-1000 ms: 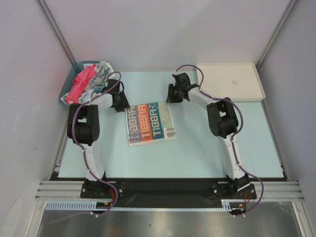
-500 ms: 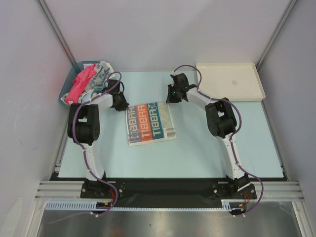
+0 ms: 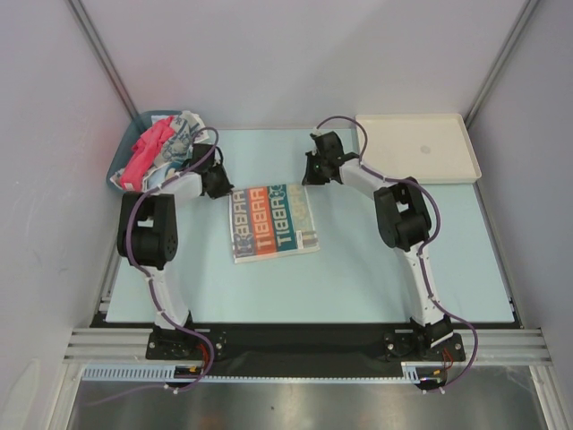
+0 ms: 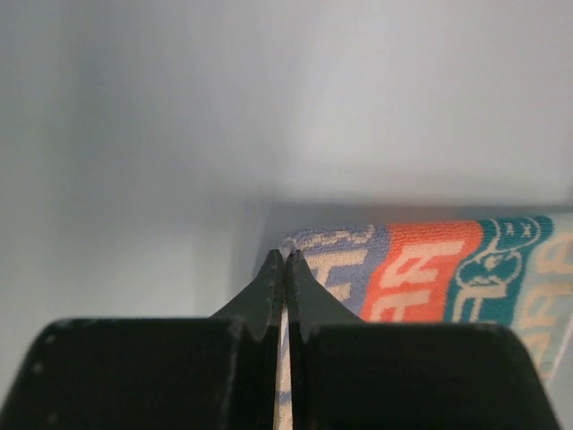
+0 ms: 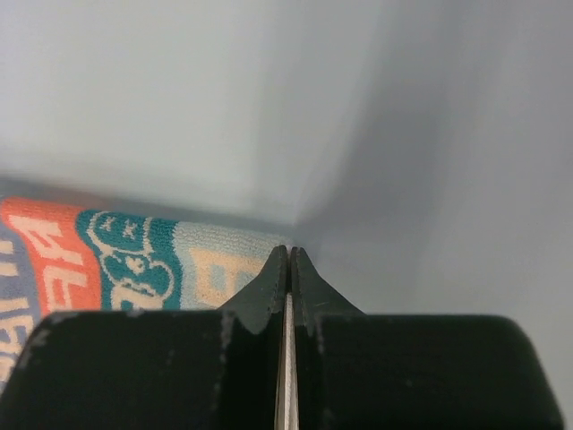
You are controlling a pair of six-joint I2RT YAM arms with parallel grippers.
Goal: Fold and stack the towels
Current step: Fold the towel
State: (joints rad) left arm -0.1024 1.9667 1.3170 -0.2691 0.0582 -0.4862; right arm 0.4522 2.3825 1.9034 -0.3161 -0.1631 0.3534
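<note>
A teal, white and orange lettered towel (image 3: 273, 222) lies flat in the middle of the table. My left gripper (image 3: 221, 185) is at its far left corner, and my right gripper (image 3: 309, 177) is at its far right corner. In the left wrist view the left gripper (image 4: 286, 255) is shut, with a sliver of the lettered towel (image 4: 430, 278) pinched between its tips. The right gripper (image 5: 288, 251) is shut the same way on the towel's (image 5: 134, 260) pale corner. A red-pink towel (image 3: 148, 148) and a blue-and-white patterned towel (image 3: 183, 134) lie crumpled in the teal bin.
The teal bin (image 3: 119, 166) stands at the far left corner of the pale blue mat (image 3: 376, 269). A white tray (image 3: 421, 148) sits at the far right. Grey walls close in on both sides and at the back.
Both grippers have closed on the far corners of the lettered towel. The left arm has shifted slightly toward the back.
</note>
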